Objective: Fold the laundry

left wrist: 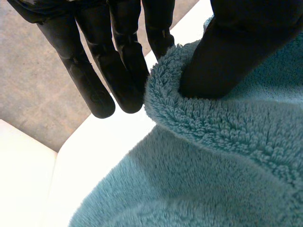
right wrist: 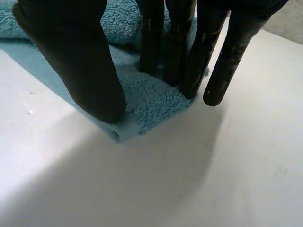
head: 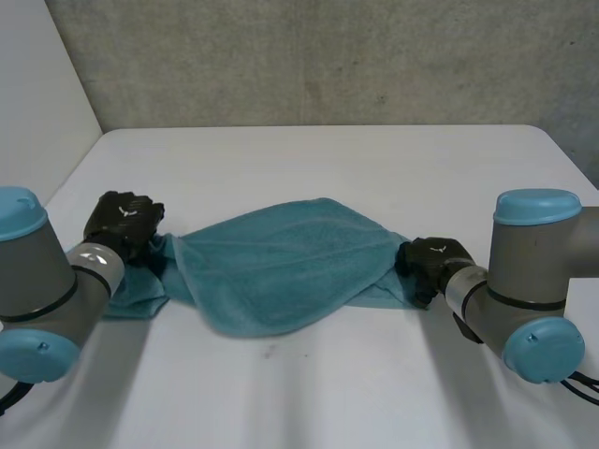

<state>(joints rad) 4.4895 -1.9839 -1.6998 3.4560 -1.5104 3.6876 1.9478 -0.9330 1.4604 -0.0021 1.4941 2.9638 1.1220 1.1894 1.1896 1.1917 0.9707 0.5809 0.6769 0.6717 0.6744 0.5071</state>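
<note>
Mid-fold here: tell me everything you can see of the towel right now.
The towel is teal terry cloth with a looped pile and a flat woven hem. It lies across the white table between the arms, partly folded, with an upper layer draped over a lower one and narrowing toward both ends. The left hand pinches a rolled edge at one end between thumb and fingers. The right hand pinches the opposite hemmed corner, which rests on the table.
</note>
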